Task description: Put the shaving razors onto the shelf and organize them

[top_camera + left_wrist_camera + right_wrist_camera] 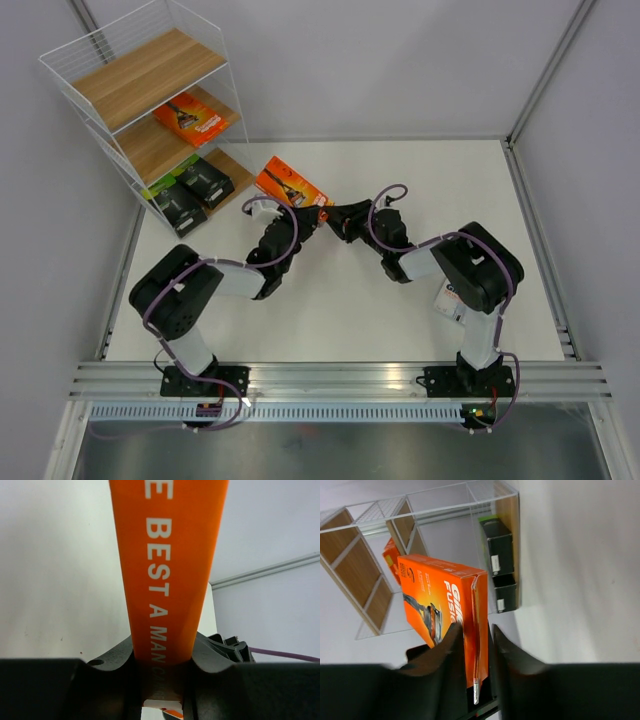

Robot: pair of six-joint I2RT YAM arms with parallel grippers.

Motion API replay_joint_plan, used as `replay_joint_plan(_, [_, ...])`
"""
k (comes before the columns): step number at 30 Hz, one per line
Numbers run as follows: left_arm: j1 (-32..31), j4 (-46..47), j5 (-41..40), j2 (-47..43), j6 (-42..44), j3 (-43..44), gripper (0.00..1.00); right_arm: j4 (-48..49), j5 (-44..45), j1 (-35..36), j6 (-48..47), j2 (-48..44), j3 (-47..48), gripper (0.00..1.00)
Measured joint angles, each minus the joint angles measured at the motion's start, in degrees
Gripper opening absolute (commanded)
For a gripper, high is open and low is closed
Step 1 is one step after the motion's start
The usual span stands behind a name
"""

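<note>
Both grippers are set at one orange pack [288,184], near the middle of the table [330,330] and just right of the shelf [70,62]. The left gripper [162,650] is clamped on the pack's narrow printed side, with a finger pressed against each face. The right gripper [477,630] is placed around the pack's near right corner, beside the left gripper's fingers, with its jaws slightly apart, and a thin gap is seen beside one finger. A second orange pack [190,118] is laid on the middle board. Two black packs [206,183] are set side by side on the bottom board. A white pack [450,298] is partly hidden by the right arm.
</note>
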Motion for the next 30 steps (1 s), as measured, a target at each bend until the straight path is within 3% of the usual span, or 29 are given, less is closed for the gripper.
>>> replay_joint_plan(4, [2.4, -5.6, 3.6, -5.8, 0.6, -0.6, 0.27, 0.8, -5.0, -0.3, -0.2, -1.5, -1.1, 0.63])
replay_joint_plan(8, [7.9, -11.9, 10.8, -13.4, 1.2, -1.4, 0.27, -1.8, -10.6, -1.4, -3.9, -10.0, -6.2, 0.68])
replay_joint_plan(12, [15.2, -19.6, 18.8, -23.9, 2.4, -3.3, 0.29, -15.2, -12.3, -3.2, -15.3, -22.5, -6.8, 0.76])
replay_joint_plan(18, [23.7, -32.9, 32.0, -39.2, 6.4, -3.2, 0.3, -32.6, -6.5, -4.2, -31.8, -36.0, -5.3, 0.78])
replay_joint_plan(22, [30.7, -40.7, 40.9, -44.1, 7.4, -1.7, 0.3, -38.5, -4.2, -4.6, -37.4, -37.0, -5.1, 0.78])
replay_joint_plan(30, [42.0, -58.0, 49.7, -45.2, 10.1, 4.1, 0.3, -42.5, -4.3, -4.7, -39.8, -33.5, -5.0, 0.78])
